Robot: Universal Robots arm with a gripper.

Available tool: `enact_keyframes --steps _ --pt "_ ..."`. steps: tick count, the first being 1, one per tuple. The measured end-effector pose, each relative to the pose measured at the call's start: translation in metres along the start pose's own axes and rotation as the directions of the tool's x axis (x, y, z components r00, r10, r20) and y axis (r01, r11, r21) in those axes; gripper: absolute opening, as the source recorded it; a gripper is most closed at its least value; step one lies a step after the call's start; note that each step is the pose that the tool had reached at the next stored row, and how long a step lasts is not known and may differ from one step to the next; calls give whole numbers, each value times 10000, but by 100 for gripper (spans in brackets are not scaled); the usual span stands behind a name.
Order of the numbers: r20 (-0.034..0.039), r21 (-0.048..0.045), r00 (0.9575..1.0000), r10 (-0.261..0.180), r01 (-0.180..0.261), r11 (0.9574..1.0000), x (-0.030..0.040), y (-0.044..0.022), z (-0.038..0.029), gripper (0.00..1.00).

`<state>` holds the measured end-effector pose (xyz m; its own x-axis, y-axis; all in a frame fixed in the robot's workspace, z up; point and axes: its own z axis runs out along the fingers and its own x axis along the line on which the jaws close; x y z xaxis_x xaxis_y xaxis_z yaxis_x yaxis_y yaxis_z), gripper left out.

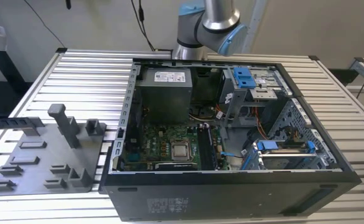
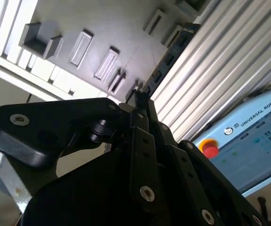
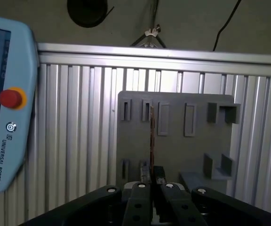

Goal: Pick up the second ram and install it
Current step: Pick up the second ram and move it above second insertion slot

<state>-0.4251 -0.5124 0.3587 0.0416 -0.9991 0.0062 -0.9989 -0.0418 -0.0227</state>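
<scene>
One thin, dark bluish-green memory stick (image 3: 151, 134) is pinched in the black end effector (image 3: 152, 178), its long axis running straight out ahead of it.

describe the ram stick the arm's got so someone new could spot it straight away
In the first wrist view, find the grey tray lying on the ribbed metal table. In front of it, the black gripper has its jaws closed on the second ram, seen edge-on as a thin strip. Unlike the tray's grey slots and blocks, it is dark, very thin, and runs straight out from the jaws.
</scene>
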Motion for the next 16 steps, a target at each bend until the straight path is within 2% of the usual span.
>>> enact_keyframes --steps 16 --pt "0 0 10000 0 0 10000 1 3 -130 14"
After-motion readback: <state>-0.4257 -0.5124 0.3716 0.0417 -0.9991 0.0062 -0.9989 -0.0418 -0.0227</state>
